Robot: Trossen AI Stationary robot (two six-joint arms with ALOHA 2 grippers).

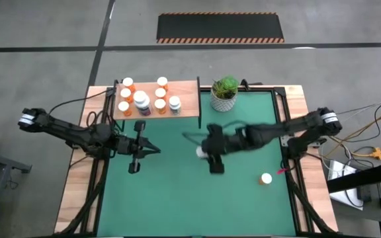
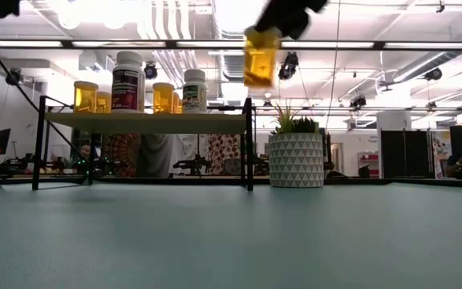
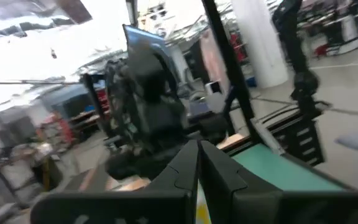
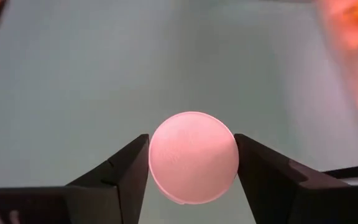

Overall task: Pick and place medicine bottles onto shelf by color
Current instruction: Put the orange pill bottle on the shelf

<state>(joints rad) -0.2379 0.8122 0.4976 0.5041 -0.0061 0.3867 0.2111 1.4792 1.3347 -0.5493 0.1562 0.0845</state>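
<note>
**Pill bottles, shelf and two arms: state of the desk**

- Right pincer (image 1: 202,152): over the middle of the green mat (image 1: 177,192), fingers (image 4: 126,177) clamped on either side of a white-capped orange bottle (image 4: 193,165). The low view shows this bottle (image 2: 261,56) lifted well clear of the desk, above shelf height and just right of the shelf's end post.
- Left pincer (image 1: 156,150): over the mat's left half, in front of the shelf, fingers pressed together with nothing between them.
- Shelf (image 1: 189,99): wooden board on black posts at the desk's far left. It carries eight white-capped bottles, mostly orange, including one larger bottle (image 1: 140,100) with a dark label and a white bottle (image 1: 174,103).
- Loose bottle (image 1: 265,178): stands alone on the mat near its right edge, well apart from the rest.
- Potted plant (image 1: 224,94): just right of the shelf.
</note>
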